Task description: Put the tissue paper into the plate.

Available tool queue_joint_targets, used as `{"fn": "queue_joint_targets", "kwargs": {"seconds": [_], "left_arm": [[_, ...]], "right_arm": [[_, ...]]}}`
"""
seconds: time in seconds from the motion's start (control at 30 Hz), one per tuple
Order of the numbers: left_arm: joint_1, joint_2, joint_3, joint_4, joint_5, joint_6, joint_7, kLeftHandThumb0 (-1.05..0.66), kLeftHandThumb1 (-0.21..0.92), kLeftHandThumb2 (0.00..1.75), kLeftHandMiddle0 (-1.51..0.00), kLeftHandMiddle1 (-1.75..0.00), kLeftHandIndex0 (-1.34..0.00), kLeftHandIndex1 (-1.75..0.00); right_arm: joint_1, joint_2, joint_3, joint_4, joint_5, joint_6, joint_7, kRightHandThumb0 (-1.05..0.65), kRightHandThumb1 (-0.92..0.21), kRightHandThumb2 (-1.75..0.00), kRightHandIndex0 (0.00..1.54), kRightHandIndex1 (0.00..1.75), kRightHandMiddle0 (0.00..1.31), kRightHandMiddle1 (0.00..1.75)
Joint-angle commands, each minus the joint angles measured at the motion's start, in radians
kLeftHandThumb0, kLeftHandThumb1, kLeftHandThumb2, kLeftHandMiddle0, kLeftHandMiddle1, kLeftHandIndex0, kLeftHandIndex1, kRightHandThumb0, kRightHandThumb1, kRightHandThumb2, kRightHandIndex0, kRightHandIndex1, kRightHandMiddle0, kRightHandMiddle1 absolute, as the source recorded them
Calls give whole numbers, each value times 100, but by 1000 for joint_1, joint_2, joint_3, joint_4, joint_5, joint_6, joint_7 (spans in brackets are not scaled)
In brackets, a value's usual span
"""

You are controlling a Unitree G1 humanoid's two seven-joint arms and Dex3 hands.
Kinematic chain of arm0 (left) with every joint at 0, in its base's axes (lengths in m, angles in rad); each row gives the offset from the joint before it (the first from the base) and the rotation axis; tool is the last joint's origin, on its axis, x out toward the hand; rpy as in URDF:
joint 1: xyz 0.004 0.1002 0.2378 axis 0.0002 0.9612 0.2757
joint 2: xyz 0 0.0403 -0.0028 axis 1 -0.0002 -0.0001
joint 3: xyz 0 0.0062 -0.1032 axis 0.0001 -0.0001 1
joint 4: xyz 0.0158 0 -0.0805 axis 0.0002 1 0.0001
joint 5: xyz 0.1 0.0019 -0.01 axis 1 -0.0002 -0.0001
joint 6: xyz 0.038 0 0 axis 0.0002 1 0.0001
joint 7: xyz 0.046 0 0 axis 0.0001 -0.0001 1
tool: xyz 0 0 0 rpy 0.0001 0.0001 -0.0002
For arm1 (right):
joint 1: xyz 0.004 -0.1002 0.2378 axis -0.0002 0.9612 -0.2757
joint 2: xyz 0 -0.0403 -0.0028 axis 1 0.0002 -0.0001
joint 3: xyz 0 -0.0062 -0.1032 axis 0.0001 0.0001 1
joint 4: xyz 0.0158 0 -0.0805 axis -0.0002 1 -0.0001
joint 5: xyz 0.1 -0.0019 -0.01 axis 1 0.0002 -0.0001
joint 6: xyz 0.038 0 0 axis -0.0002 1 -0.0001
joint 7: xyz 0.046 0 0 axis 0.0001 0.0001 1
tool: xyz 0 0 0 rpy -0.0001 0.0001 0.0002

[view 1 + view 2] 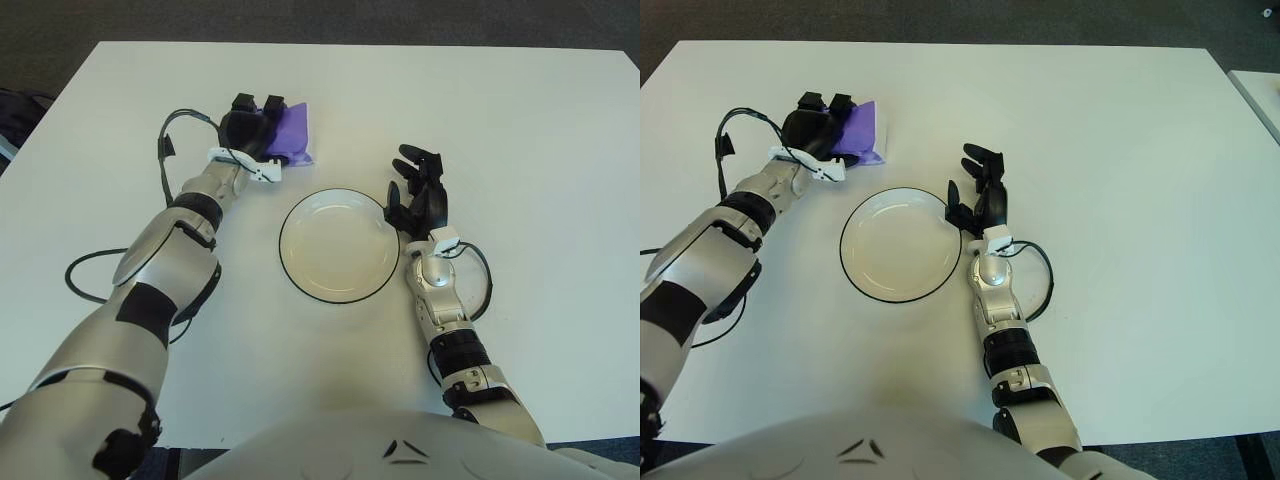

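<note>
Fingers of left hand are laid over the purple tissue pack on tabletop, grip prob. not closed yet. Pack should be clenched firmly, lifted, carried to empty plate. Right hand sits w/ fingers spread just right of plate.

Left arm reaching toward 11 o'clock, left hand curling closed, right hand showing at 3 o'clock, fingers spreading loosely
</note>
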Motion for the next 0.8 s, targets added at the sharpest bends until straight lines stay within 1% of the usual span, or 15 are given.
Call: {"fn": "queue_joint_targets", "kwargs": {"seconds": [0.0,0.23,0.4,0.57,0.7,0.77], "left_arm": [[84,-15,9,35,-2,-17,-46,-46,32,130,-115,-175,-60,-175],[73,7,38,31,-13,-49,-48,-46,32,130,-116,-175,-60,-175],[66,12,51,29,-17,-57,-39,-46,32,130,-117,-175,-60,-175],[38,35,77,17,-27,-105,15,-46,33,130,-117,-175,-60,-175],[16,46,90,12,-28,-128,40,-46,33,129,-116,-175,-59,-175],[-12,60,112,0,-43,-164,64,-46,34,128,-116,-175,-58,-175]], "right_arm": [[138,16,-4,86,-8,14,-2,-36,-66,-89,35,81,2,112],[134,13,-6,90,-7,18,-1,-36,-66,-90,35,81,2,112],[132,12,-6,92,-6,17,2,-36,-66,-90,35,81,2,113],[134,9,-6,89,-6,20,5,-37,-66,-90,34,80,2,113],[136,6,-6,86,-7,24,6,-38,-67,-89,34,80,2,113],[137,6,-6,84,-7,27,7,-38,-67,-89,34,80,2,113]]}}
